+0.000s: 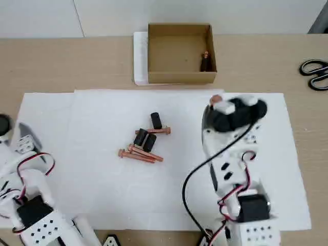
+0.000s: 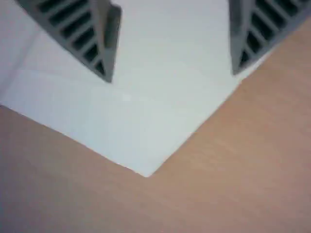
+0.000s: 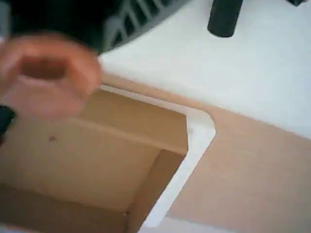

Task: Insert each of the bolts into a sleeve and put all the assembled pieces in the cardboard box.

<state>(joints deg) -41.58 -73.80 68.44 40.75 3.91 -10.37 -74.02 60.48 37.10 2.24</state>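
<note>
The cardboard box (image 1: pixel 179 77) stands at the table's far side, with one assembled bolt and sleeve (image 1: pixel 205 62) in its right corner. My right gripper (image 1: pixel 214 102) hangs just short of the box's near right corner, shut on a copper bolt (image 1: pixel 216 98). In the right wrist view the bolt head (image 3: pixel 48 73) is a blur over the box's floor (image 3: pixel 73 160). Loose copper bolts (image 1: pixel 139 153) and black sleeves (image 1: pixel 145 139) lie mid-sheet, and one sleeve (image 1: pixel 156 121) (image 3: pixel 224 17) lies apart. My left gripper (image 1: pixel 24 139) (image 2: pixel 170 43) is open over the sheet's left side, by its far left corner, holding nothing.
A white foam sheet (image 1: pixel 92 169) (image 2: pixel 146 121) covers the work area on the wooden table (image 1: pixel 61 61). A white pad (image 1: pixel 139 56) sticks out under the box's left side. Scissors (image 1: pixel 315 72) lie at the far right edge.
</note>
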